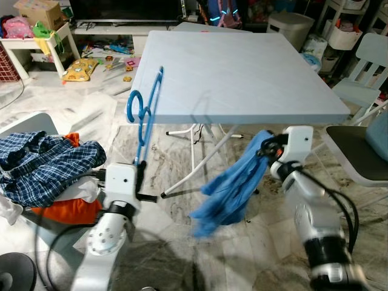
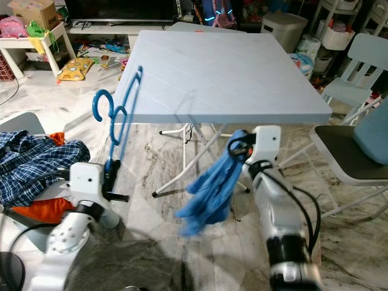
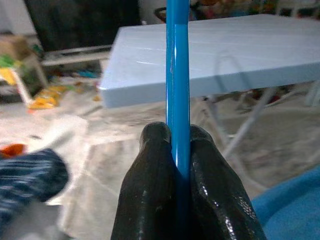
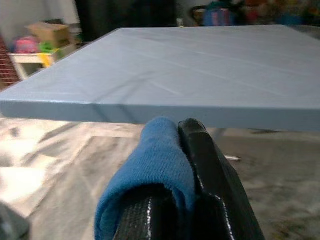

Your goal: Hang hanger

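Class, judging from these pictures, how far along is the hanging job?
Done: the left gripper is shut on the blue hanger, the right gripper on the blue garment, both beside the table. In hand: holding them apart. Left: putting garment on hanger, then hanging it.

Pale blue folding table on marble floor, toys behind.

pale blue folding table, plaid shirt, white chair

Blue hanger upright, nr table edge.
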